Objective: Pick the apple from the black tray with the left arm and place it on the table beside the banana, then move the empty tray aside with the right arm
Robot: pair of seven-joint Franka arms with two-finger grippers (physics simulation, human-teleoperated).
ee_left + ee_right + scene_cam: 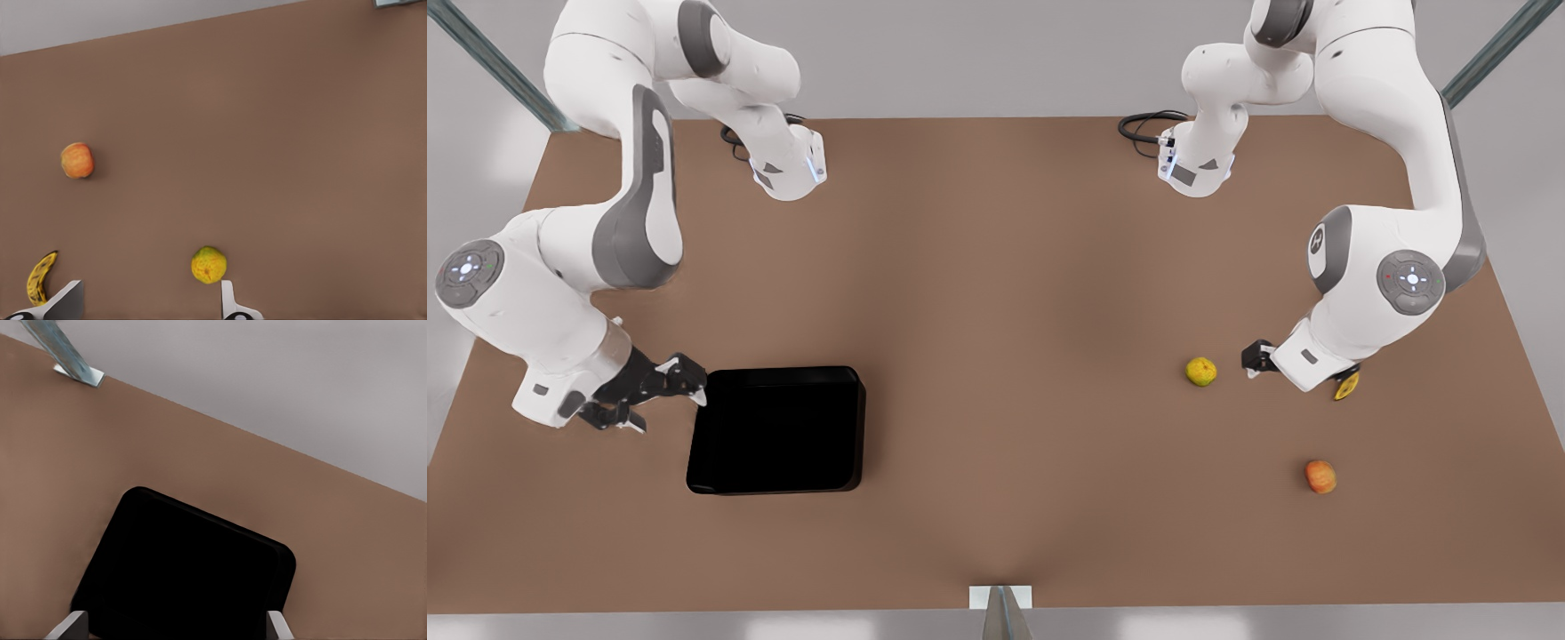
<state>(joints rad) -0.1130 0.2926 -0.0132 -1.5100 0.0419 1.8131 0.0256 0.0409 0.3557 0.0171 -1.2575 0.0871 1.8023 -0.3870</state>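
Beside the right claw (669, 409), spread wide and empty, black tray (775, 431) lying bare on the surface (996, 267): likely stiff, light, slick; best pinched at its near rim. Left claw (1252, 358) waiting open, empty, by banana (1347, 385) and yellow-green fruit (1320, 476).

The table (996, 267) carries the black tray (778, 431), apple (1320, 476), banana (1346, 385) and a yellow-green fruit (1200, 371)

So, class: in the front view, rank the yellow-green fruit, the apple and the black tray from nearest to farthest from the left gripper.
From the left gripper, at the front view's right:
1. Yellow-green fruit, just beside it.
2. Apple, nearer the table's front edge.
3. Black tray, far across at the front view's left.
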